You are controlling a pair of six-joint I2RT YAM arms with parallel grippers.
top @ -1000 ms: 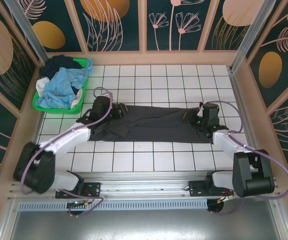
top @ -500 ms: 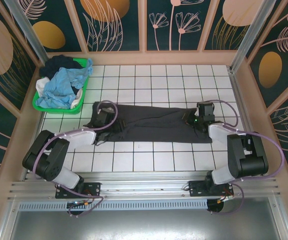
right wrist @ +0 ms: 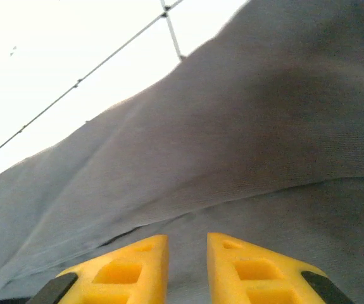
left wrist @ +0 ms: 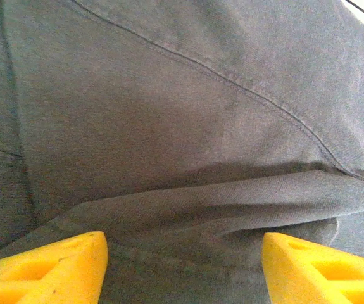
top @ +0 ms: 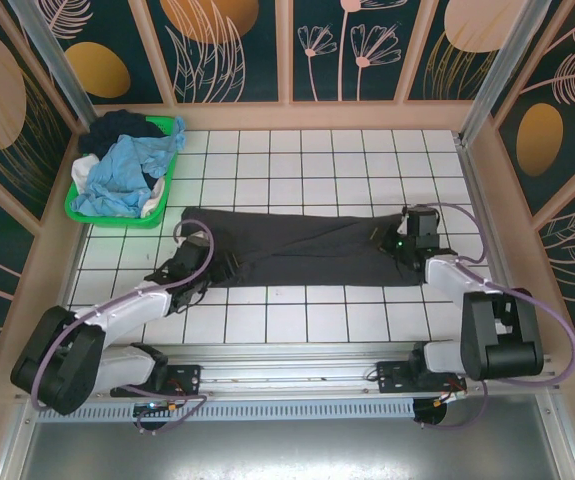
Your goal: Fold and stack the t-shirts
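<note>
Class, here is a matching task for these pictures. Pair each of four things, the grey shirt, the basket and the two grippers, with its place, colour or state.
Things:
1. grey shirt
2. basket
3. left gripper
4. right gripper

Descriptions:
A. jaws wide apart, above cloth
B. green, at the far-left corner of the table
C. jaws nearly together, at the shirt's right end
D. spread out across the middle of the table

Pairs: 1-D, 2-B, 3-A, 4-C
</note>
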